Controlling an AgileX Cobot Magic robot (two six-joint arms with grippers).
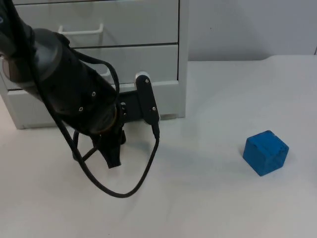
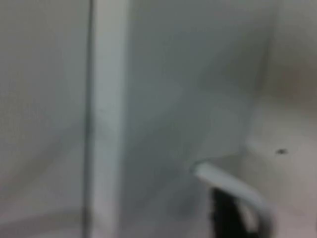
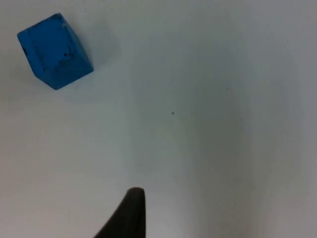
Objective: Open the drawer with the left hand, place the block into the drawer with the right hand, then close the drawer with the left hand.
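A white drawer cabinet (image 1: 182, 59) stands at the back left of the table, its drawer fronts flush. The upper drawer carries a white handle (image 1: 81, 30). My left arm (image 1: 69, 89) reaches down in front of the lower drawer (image 1: 143, 62) and covers most of its handle. In the left wrist view my left gripper (image 2: 230, 215) is right at a white handle bar (image 2: 233, 186), close to the drawer face. The blue block (image 1: 266, 152) (image 3: 54, 51) lies on the table at the right, untouched. My right gripper (image 3: 130, 218) hovers above the table, well apart from the block.
The grey partition wall (image 1: 247, 25) rises behind the table. White table top (image 1: 208, 198) stretches between the cabinet and the block. A loop of the left arm's cable hangs low over the table in front of the cabinet.
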